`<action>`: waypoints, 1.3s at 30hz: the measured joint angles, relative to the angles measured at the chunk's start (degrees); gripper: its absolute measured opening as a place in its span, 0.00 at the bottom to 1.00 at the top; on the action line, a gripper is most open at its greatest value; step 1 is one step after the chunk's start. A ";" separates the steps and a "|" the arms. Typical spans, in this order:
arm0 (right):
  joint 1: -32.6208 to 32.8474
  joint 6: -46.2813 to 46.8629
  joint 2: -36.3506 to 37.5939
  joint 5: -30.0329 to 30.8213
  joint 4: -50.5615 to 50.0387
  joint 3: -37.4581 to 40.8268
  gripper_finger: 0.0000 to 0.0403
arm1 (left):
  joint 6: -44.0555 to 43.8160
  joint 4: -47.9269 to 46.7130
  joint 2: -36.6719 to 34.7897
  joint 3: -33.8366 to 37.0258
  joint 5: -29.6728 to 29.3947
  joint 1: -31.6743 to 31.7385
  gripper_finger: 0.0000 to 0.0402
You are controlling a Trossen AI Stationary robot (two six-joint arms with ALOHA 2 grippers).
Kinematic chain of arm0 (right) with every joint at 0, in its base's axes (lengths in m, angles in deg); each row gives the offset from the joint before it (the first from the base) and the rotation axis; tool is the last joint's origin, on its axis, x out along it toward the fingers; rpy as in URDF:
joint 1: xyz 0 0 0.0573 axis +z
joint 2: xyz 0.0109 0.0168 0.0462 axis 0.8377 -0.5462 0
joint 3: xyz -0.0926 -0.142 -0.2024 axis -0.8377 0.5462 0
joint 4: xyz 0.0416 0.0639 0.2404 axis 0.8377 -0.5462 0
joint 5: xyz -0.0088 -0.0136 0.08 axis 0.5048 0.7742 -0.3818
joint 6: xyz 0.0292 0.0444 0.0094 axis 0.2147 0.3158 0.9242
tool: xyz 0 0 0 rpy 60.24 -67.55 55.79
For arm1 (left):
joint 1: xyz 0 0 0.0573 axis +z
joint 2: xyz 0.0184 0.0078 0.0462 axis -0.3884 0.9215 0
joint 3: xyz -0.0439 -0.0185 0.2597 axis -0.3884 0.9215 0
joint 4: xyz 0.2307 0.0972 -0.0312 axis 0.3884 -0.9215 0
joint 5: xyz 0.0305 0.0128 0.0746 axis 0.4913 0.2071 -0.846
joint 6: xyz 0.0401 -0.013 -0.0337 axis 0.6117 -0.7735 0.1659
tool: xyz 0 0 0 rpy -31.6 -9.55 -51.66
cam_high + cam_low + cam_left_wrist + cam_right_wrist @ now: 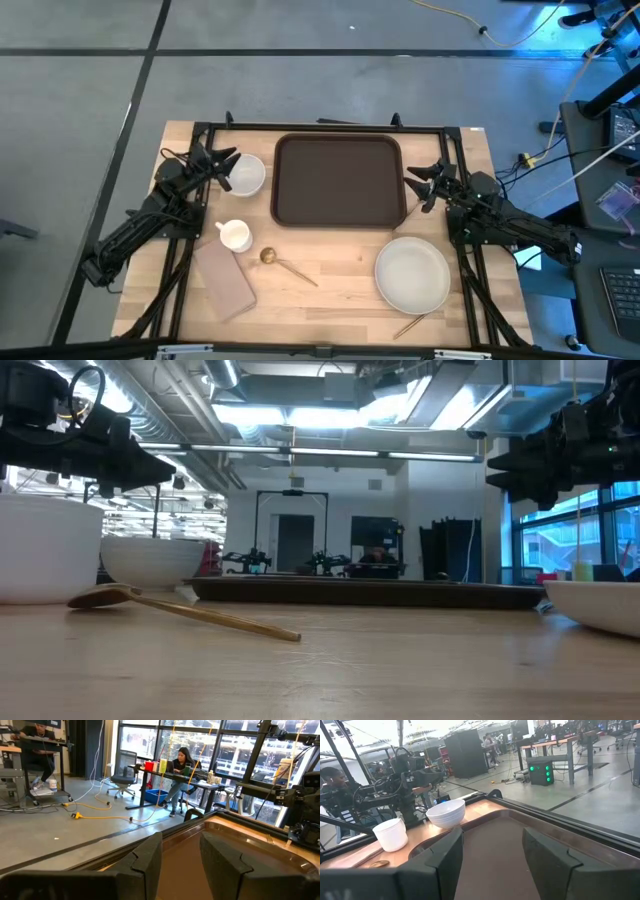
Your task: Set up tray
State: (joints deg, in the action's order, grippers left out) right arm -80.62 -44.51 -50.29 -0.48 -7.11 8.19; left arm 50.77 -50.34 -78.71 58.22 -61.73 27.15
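We see the dark brown tray [340, 181] lying flat at the far middle of the wooden table [330, 285], with nothing resting on it. The left gripper [222, 166] hovers just off the tray's left edge, above a white bowl [246, 174]; its fingers [145, 865] stand apart with a clear gap and pinch nothing. The right gripper [424, 186] hangs just beside the tray's right edge, its fingers [546, 855] likewise spread, holding nothing, pointing across the tray toward the other arm. Nearer the front edge, a white cup [235, 235] sits close to the bowl, a gold spoon [284, 264] lies beside the cup with its handle angled toward the table's middle, and a tan-pink napkin [224, 282] lies at the front left. A white plate [412, 274] rests at the front right, apart from the tray, with a thin metal utensil [411, 325] just in front of it.
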 joint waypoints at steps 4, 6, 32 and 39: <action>0.01 0.08 0.01 -0.01 0.00 0.00 0.51 | 0.00 0.00 0.01 -0.01 0.00 0.00 0.32; 0.01 -0.01 0.01 -0.01 -0.01 0.00 0.51 | 0.02 0.00 -0.01 0.00 0.00 0.00 0.32; 0.02 -1.89 0.01 6.93 0.94 0.00 0.51 | -2.55 0.03 0.01 0.01 1.42 -0.02 0.32; 0.02 -2.99 0.01 7.02 0.93 0.00 0.51 | -7.06 0.07 0.01 -0.01 1.67 -0.07 0.32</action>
State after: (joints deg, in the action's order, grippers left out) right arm -80.60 -47.50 -50.28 6.54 -6.18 8.19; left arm 43.71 -50.28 -78.70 58.22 -60.07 27.08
